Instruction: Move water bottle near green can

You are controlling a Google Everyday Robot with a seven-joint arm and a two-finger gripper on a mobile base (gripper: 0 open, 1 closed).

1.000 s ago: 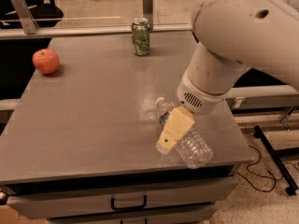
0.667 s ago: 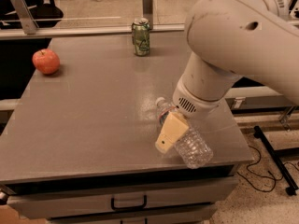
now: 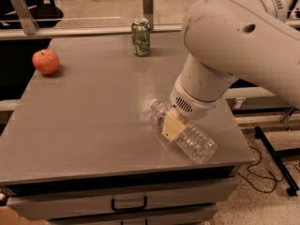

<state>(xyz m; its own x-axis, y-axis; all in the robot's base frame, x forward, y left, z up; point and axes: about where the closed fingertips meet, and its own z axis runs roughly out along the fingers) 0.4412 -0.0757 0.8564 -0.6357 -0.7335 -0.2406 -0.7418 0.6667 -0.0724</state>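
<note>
The water bottle (image 3: 194, 142) is clear ribbed plastic and lies on its side on the grey table (image 3: 93, 107), near the front right corner, with its cap end pointing back-left. My gripper (image 3: 172, 124) is down over the bottle's neck end, below the large white arm (image 3: 234, 46). The green can (image 3: 141, 36) stands upright at the table's far edge, well behind the bottle.
A red apple (image 3: 45, 61) sits at the far left of the table. A glass partition with metal posts (image 3: 148, 3) runs behind the far edge. A drawer with a handle (image 3: 128, 204) is below the front edge. Cables lie on the floor at the right.
The arm has swung further left and lower over the bottle, and the gripper has shifted slightly toward the bottle's neck. The bottle has shifted and turned slightly; the can and apple have not moved.
</note>
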